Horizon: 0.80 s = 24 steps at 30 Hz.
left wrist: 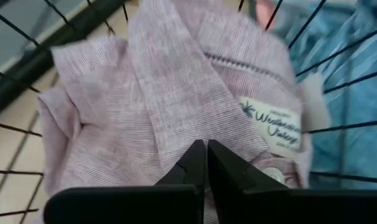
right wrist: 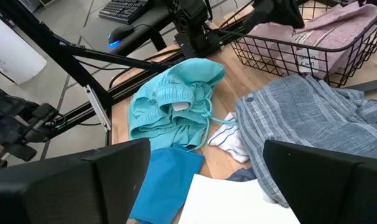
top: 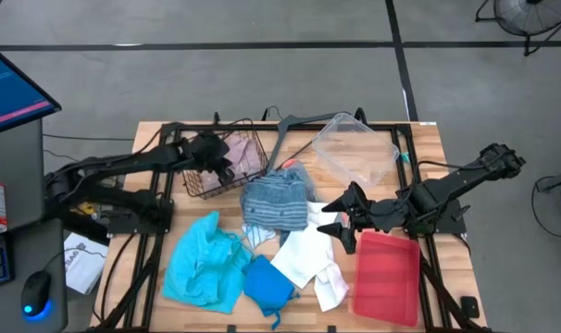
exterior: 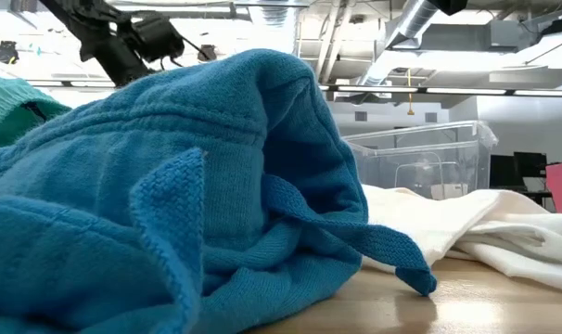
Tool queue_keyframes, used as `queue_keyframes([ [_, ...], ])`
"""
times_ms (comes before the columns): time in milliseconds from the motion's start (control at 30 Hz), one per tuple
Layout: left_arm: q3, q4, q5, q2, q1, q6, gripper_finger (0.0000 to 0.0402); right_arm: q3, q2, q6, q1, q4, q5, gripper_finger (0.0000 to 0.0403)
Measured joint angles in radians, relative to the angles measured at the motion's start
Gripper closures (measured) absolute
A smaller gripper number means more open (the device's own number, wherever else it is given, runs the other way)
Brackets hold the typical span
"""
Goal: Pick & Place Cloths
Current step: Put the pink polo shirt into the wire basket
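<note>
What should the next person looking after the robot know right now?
Left gripper: shut, over the pink cloth in the wire basket.
Right gripper: open, empty, above the white cloth.
Done: only the pink cloth is in the basket.
Left on the table: striped cloth, turquoise cloth, blue cloth, white cloth.
The clear bin looks empty.
</note>
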Motion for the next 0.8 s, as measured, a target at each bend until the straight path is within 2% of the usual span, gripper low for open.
queue_keyframes([
  [233,0.005,0.005,0.020,0.111,0.003,0.010,0.0401,0.000,0.000,-0.001,0.000,-0.001,0.000,0.0094],
  [400,0.005,0.007,0.025,0.135,0.033,0.018,0.0401,0.000,0.000,-0.001,0.000,-0.005,0.000,0.0094],
  [800,-0.003,-0.051,-0.078,0.135,0.190,0.078,0.0401,0.000,0.000,0.001,0.000,-0.004,0.000,0.0094],
])
